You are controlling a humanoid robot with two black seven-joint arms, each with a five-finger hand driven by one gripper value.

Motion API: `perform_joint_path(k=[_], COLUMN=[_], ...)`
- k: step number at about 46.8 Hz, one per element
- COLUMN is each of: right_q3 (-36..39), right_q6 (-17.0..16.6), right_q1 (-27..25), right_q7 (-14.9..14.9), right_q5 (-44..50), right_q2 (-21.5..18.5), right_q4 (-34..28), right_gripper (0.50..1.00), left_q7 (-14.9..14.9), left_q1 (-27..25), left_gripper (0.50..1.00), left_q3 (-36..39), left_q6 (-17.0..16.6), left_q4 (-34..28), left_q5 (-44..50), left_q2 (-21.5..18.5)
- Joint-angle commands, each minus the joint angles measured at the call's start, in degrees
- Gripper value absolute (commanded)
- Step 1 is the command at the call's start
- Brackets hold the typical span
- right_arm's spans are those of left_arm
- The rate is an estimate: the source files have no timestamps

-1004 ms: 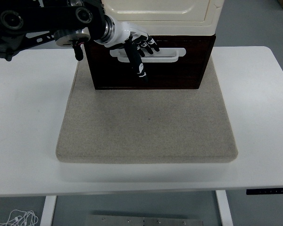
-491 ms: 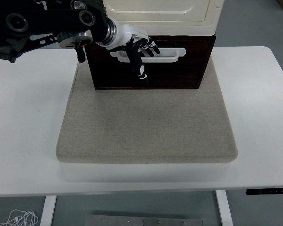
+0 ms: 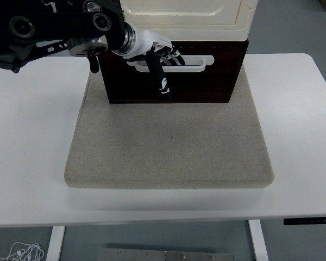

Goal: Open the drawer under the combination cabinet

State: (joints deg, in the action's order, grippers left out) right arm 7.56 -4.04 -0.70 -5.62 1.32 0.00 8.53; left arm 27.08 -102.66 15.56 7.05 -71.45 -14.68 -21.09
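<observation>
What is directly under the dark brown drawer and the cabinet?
The dark brown drawer and the cream cabinet above it stand on a beige mat, which lies on the white table. The table surface beneath the mat is covered, so it cannot be seen.

one cabinet (image 3: pixel 187 13), one drawer (image 3: pixel 206 81), one mat (image 3: pixel 168 147)

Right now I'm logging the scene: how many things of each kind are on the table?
Cabinets: 1, cream cabinet
Drawers: 1, dark drawer with white handle
Mats: 1, beige mat
Robot hands: 1, left hand at the handle
Total: 4
</observation>
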Motion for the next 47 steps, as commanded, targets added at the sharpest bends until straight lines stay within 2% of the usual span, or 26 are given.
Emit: perform_joint_path(k=[1,47], right_q3=[0.0,0.0], right_q6=[0.1,0.1], right_q1=[0.0,0.0], right_q7=[0.0,0.0], right_q5=[0.0,0.0], right_q2=[0.0,0.0], right_q4=[0.0,0.0], right_gripper=[0.926,0.926], left_q7=[0.0,-0.2], left_q1=[0.0,-0.7], left_gripper=[1.0,1.0], left_q3=[-0.1,-3.3], left_q6=[1.0,12.2], left_q4=[-0.1,-0.3], left_q5=[0.0,0.1], left_q2=[0.4,-1.1])
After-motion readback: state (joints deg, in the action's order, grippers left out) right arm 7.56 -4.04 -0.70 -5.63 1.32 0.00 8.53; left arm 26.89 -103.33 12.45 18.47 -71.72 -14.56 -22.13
